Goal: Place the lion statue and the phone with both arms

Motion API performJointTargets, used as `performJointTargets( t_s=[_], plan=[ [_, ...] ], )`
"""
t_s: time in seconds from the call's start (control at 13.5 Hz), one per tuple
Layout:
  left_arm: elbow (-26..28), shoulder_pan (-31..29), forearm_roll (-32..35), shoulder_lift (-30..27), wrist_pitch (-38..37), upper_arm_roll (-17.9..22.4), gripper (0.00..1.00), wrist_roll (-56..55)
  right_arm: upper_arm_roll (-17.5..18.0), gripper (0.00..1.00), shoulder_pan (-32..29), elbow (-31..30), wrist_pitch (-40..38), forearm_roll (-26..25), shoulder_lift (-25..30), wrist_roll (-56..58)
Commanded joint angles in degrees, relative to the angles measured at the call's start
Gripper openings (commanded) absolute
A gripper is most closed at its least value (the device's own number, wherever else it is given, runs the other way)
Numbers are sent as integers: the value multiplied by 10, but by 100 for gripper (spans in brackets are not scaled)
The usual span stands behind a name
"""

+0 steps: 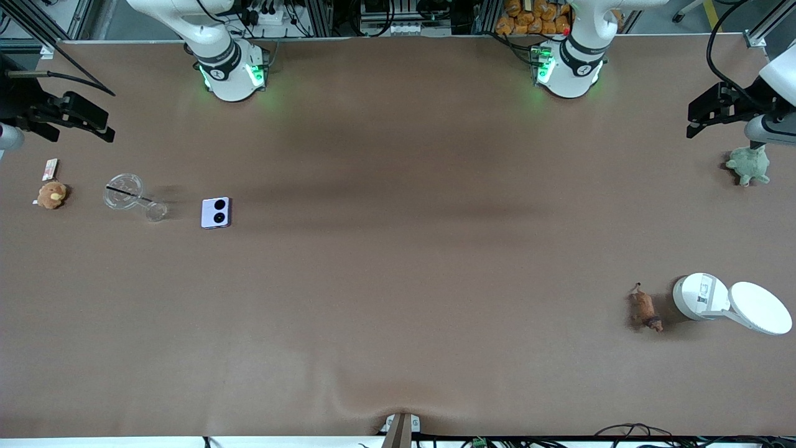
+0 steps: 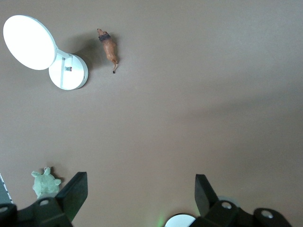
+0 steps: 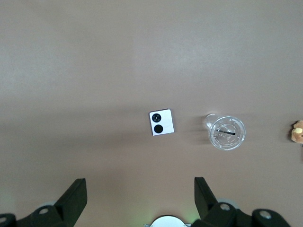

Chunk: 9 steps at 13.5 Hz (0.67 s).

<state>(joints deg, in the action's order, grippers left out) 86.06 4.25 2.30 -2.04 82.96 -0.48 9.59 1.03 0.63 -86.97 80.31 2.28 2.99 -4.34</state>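
Lion statue (image 1: 645,308) lies on the worktop (image 1: 398,280) toward the left arm's end, darker head end pointing toward the front camera, thin tail away from it; also seen in the left wrist view (image 2: 110,48). Just beside it, apart, a white round-based gadget (image 1: 701,297) with a white disc (image 1: 759,307) on a short arm, same pair in the left wrist view (image 2: 68,72). Green plush turtle (image 1: 749,165) farther from the front camera, at the same end.

Phone (image 1: 216,213) lies flat toward the right arm's end, lavender, folded, two black camera circles facing up; right wrist view shows it too (image 3: 161,122). Beside it, closer to that end, a clear plastic cup (image 1: 132,195) standing upright with a black straw, then a round tan plush toy (image 1: 51,195) and a small packet (image 1: 50,168).

Left gripper (image 1: 715,113) up in the air above the worktop edge by the turtle, jaws wide, nothing between them. Right gripper (image 1: 74,115) hangs over the worktop edge near the packet, jaws wide, nothing held. Both arms wait, well apart from the task's things.
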Motion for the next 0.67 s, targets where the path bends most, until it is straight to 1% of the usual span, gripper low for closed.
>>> performJointTargets(
  t_s=[0.0,0.59],
  plan=[
    [-12,-5,-10,5,-3,-1,100,3,-4,100,3,-10,5,2,10,6],
    [-9,-7,-5,7,-4,3,100,4,-4,100,1,-11,2,2,9,11]
  ],
)
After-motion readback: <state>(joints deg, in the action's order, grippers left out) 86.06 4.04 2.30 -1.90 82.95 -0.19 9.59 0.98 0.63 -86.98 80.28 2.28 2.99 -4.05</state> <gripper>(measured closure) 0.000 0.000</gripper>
